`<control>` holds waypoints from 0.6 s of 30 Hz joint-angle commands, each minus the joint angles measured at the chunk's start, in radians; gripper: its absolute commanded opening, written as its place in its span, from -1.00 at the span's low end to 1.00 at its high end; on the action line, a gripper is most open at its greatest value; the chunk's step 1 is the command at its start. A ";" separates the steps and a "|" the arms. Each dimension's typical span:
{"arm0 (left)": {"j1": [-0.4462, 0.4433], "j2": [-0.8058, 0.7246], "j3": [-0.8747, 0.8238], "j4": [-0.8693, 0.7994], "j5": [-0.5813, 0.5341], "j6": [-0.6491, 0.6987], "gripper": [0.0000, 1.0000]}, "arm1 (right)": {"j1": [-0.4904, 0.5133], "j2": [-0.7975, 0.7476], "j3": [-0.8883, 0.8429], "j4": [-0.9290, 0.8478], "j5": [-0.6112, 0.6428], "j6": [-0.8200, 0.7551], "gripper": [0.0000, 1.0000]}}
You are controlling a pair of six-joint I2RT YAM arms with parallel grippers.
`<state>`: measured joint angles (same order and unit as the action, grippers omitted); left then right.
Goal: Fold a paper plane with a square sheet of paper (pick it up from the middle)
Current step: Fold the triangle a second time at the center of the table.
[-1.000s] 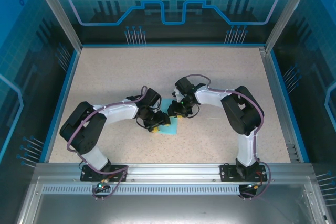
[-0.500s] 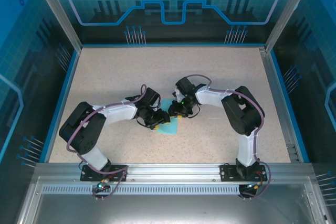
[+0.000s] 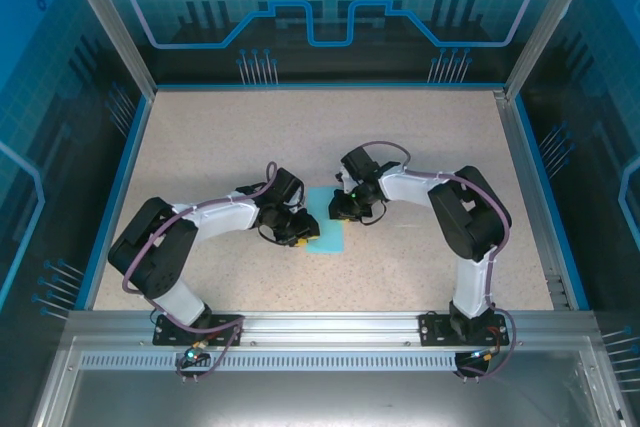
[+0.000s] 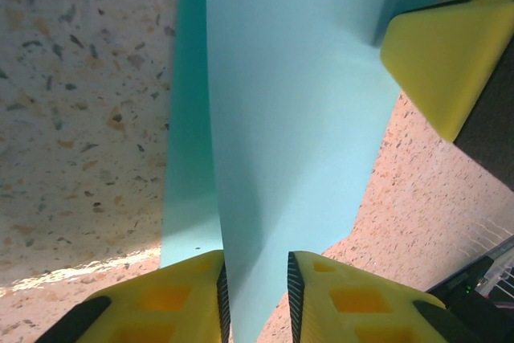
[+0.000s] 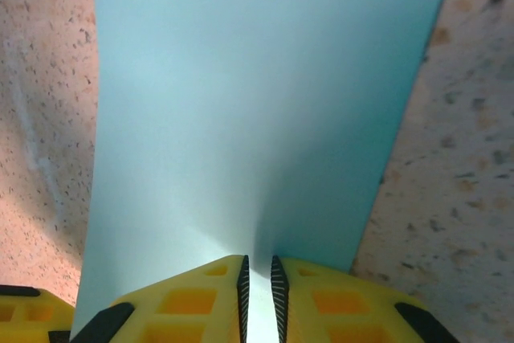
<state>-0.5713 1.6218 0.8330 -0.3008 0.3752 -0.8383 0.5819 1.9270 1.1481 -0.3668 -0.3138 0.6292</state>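
A thin, light cyan-blue square sheet of paper (image 3: 328, 239) lay near the middle of the speckled beige table (image 3: 220, 137), between the two arms. The table's raised blue rim (image 3: 118, 187) and the clear blue-printed enclosure walls (image 3: 330, 7) fenced in that surface, which carried the sheet and both arms.

The left gripper (image 3: 301, 232) sat at the sheet's left edge and the right gripper (image 3: 345, 210) at its far right part, close together across the paper.

In the left wrist view, the sheet (image 4: 289, 118) rose off the table in a bowed ridge, with a flatter, darker strip beside it on the left. The left gripper (image 4: 255, 299) had its yellow jaws a narrow gap apart with the ridge running down between them. Whether they pressed the paper could not be told. A yellow finger of the right gripper (image 4: 438, 46) touched the sheet's far edge.

In the right wrist view, the right gripper (image 5: 259, 291) had its jaws drawn almost together, closing on the sheet (image 5: 257, 118), which spread away from them across the table.
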 commanded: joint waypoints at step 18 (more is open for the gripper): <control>0.006 0.003 0.018 0.204 0.099 -0.003 -0.30 | -0.023 0.068 -0.012 0.009 -0.061 0.031 -0.68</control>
<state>-0.5713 1.6070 0.8333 -0.1501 0.4438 -0.8387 0.5720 1.9526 1.1648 -0.3626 -0.3557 0.6426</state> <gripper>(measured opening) 0.348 0.163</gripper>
